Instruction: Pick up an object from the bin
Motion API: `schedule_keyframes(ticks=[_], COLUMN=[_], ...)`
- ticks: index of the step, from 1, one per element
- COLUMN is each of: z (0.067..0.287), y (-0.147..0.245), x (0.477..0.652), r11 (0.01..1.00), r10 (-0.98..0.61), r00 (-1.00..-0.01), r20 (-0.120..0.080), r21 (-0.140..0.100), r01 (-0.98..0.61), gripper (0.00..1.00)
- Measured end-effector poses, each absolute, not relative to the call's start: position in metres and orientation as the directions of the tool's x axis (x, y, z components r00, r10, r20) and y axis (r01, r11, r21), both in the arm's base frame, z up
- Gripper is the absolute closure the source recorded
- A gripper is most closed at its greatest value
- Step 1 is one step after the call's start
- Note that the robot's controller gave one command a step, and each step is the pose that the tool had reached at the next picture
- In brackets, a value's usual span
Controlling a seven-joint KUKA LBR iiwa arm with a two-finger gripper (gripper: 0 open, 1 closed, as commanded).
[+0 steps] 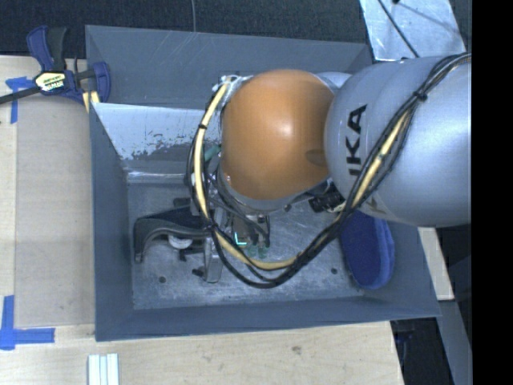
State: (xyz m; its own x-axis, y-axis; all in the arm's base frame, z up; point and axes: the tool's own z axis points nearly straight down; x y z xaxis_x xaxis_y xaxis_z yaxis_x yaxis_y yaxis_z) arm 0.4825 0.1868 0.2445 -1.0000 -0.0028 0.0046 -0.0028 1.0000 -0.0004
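The gripper (pixel 211 261) hangs low in the lower middle of the scuffed grey metal bin (pixel 112 239), beneath the arm's glossy orange dome (pixel 272 135); whether it is open or closed cannot be told. A matte black curved piece (pixel 156 229) lies just left of it, and a rounded blue object (pixel 370 251) rests by the right wall

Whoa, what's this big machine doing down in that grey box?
A robot arm reaches from the right into a grey metal bin. Its gripper, under the arm's orange cover, is low over the bin's floor, right beside a dark curved piece lying on the left side. A blue oval thing lies by the right wall, partly under the arm. I can't tell whether the gripper has hold of anything.
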Motion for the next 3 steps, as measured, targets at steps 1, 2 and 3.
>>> schedule_keyframes(ticks=[1, 2, 3], z=[0.159, 0.076, 0.08], y=[0.181, 0.158, 0.159], x=[0.512, 0.574, 0.574], r11=[1.0, 0.991, 0.991], r10=[0.019, 0.131, 0.13], r00=[-1.0, -0.991, -0.991], r20=[0.004, -0.01, -0.011], r21=[-0.002, 0.008, 0.008], r01=[0.019, 0.131, 0.13], gripper=[0.0, 0.0, 1.0])
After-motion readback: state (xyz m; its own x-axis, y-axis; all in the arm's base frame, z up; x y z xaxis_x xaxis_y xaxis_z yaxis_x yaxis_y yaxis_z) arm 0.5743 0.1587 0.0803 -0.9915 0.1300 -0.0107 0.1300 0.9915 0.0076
